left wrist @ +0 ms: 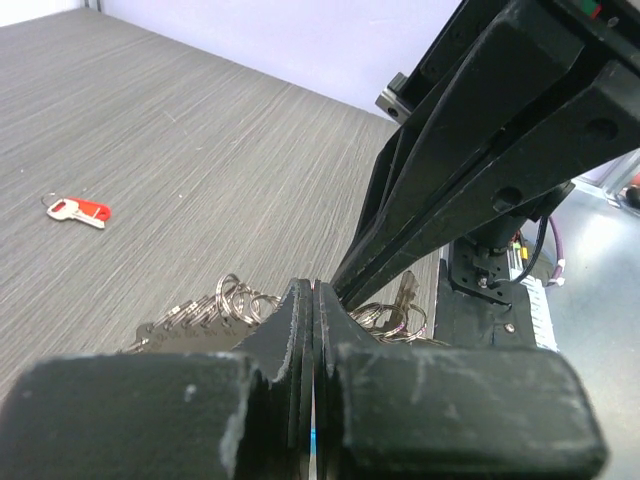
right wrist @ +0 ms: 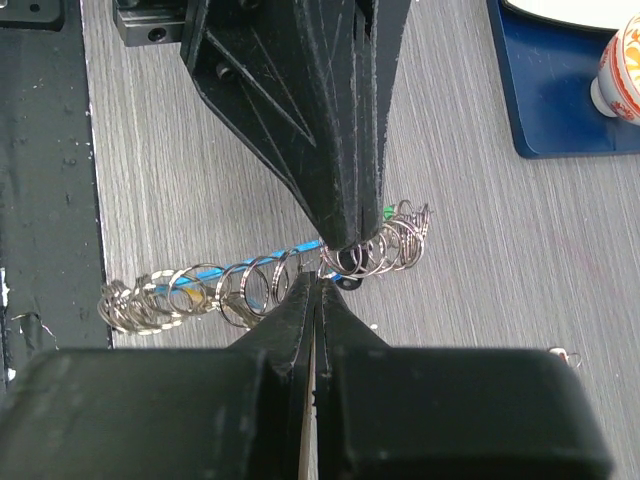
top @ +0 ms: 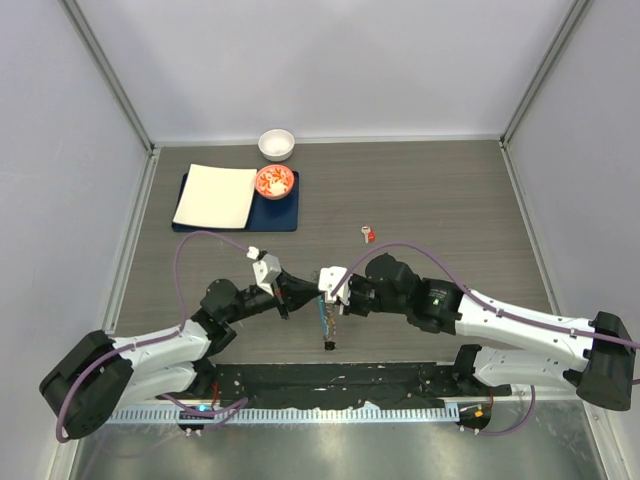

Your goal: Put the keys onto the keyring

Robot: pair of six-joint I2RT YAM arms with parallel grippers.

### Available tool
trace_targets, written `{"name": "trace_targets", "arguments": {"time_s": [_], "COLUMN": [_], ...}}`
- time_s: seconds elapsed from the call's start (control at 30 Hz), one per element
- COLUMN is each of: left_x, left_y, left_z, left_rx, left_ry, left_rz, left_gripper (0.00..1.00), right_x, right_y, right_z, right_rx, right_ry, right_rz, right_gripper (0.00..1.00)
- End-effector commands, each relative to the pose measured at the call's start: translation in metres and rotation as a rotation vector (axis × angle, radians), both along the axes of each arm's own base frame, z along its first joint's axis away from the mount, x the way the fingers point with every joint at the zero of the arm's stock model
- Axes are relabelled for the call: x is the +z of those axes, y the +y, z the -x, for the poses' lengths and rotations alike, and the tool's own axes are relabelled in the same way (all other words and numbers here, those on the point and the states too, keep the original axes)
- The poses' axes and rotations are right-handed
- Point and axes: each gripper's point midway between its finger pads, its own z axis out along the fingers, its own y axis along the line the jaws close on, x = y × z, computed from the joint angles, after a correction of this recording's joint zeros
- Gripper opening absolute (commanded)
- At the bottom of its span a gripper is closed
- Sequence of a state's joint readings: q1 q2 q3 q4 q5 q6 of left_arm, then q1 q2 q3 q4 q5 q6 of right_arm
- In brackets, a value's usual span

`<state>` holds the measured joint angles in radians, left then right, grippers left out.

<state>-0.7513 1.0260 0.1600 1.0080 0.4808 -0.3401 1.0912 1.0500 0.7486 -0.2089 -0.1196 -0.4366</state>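
Top external view showed the keyring (top: 327,328) low over the worktop (top: 450,200), with both arms meeting at it. The left pincer (left wrist: 312,300) was clenched tight, its tips nipping one ring of the keyring. The right pincer (right wrist: 315,285) was clenched too, its tips on the bunch just beside the left ones. The red key (left wrist: 80,211) lay flat behind the keyring, apart from it. A blue mat (right wrist: 560,100) lay farther back, left of the keyring.

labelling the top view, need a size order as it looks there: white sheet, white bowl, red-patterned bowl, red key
1. white sheet
2. white bowl and red-patterned bowl: look alike, not ranked
3. red key, by far the smallest
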Motion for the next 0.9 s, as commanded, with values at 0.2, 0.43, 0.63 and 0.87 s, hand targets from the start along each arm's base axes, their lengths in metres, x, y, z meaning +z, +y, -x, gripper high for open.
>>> {"name": "trace_targets", "arguments": {"time_s": [0.2, 0.43, 0.63, 0.87], "left_x": [0.036, 0.006, -0.001, -0.008], "left_y": [0.006, 0.009, 0.014, 0.009], "left_z": [-0.004, -0.006, -0.011, -0.01], "left_rx": [0.038, 0.054, 0.084, 0.031], "left_ry": [-0.123, -0.085, -0.124, -0.202], "left_rz": [0.126, 0.02, -0.069, -0.157], "left_gripper": [0.0, 0.32, 0.49, 0.56], "right_x": [0.006, 0.016, 0.016, 0.017], "right_y": [0.006, 0.003, -0.003, -0.004], "right_z": [0.002, -0.003, -0.006, -0.006], "right_rx": [0.005, -0.002, 0.0, 0.019], "right_ry": [0.0, -0.03, -0.048, -0.057], "right_rz": [-0.037, -0.002, 0.059, 0.099], "right_gripper": [0.01, 0.01, 0.01, 0.01]}}
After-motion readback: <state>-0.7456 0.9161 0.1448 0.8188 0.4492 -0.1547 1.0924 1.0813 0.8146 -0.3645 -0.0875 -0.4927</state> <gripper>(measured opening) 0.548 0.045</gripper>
